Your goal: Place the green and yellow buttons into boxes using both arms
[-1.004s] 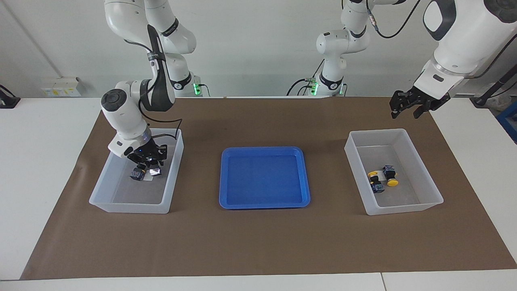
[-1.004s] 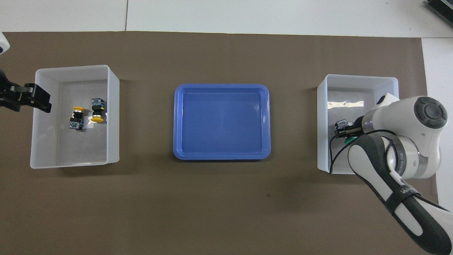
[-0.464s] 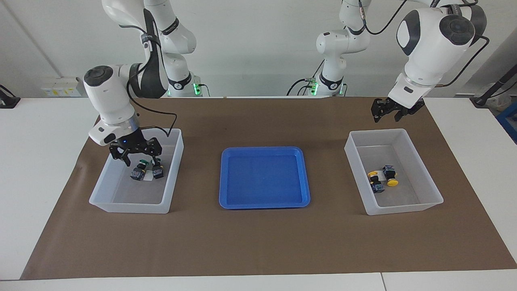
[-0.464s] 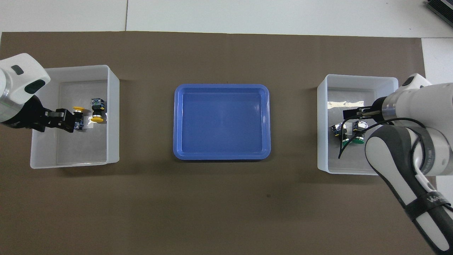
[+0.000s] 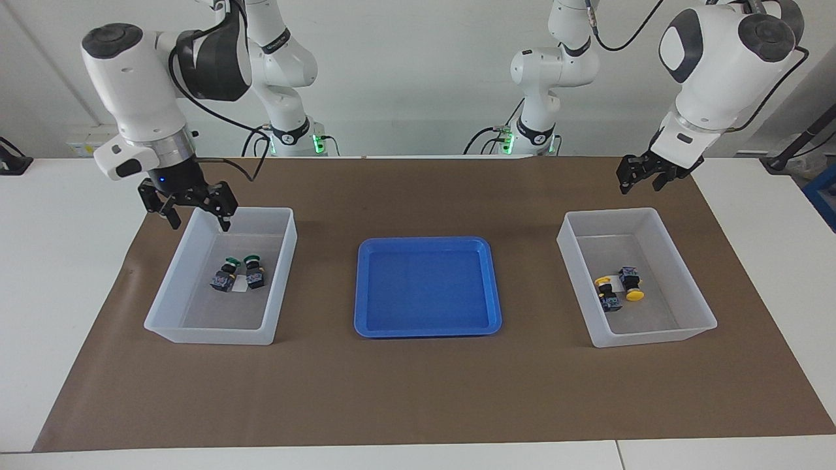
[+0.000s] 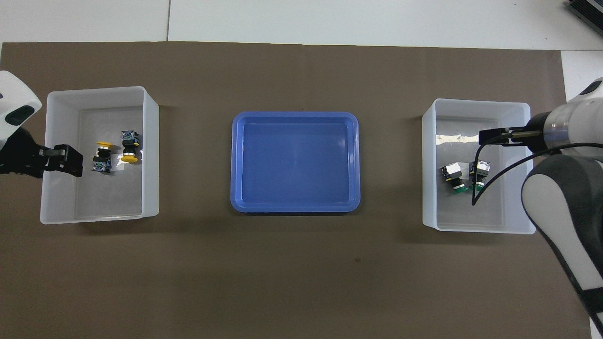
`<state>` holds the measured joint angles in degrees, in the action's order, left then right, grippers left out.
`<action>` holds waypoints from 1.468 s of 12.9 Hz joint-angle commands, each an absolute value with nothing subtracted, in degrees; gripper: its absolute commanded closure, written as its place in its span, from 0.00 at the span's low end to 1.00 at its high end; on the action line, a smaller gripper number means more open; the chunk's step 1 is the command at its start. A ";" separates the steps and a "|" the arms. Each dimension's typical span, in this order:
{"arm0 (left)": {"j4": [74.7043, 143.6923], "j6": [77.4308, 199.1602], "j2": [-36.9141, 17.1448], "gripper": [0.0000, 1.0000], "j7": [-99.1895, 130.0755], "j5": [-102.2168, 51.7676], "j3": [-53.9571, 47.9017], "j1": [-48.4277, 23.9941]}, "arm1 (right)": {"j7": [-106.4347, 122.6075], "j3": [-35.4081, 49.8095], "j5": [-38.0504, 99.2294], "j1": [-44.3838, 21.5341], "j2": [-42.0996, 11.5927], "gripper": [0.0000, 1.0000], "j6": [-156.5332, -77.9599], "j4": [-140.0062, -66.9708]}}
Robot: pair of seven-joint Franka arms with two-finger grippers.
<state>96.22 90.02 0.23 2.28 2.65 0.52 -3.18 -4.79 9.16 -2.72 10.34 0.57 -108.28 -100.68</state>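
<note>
Both green buttons (image 5: 238,273) lie side by side on the floor of the box (image 5: 282,230) at the right arm's end of the table. Both yellow buttons (image 5: 619,287) lie together in the other box (image 5: 653,219) at the left arm's end. The blue tray (image 5: 428,246) between them holds nothing.

My right gripper (image 5: 192,207) hangs high over its box, fingers spread and gripping nothing. My left gripper (image 5: 643,177) hangs over its box, also holding nothing; its fingers appear parted, though from this distance I cannot be sure how widely.

I judge placement complete. The step in hand is withdrawal: lift each wrist straight up before swinging away, so no finger clips a rim and shifts a box.
</note>
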 commanded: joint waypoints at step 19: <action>92.46 96.86 -1.05 0.00 2.11 0.35 -2.81 -2.46 | -5.54 -0.70 -2.29 3.16 1.49 0.00 -87.19 -89.21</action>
<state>91.29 95.62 -1.68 2.57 0.67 -2.77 -2.51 -5.18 -0.61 -2.96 3.38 0.83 -88.04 -88.76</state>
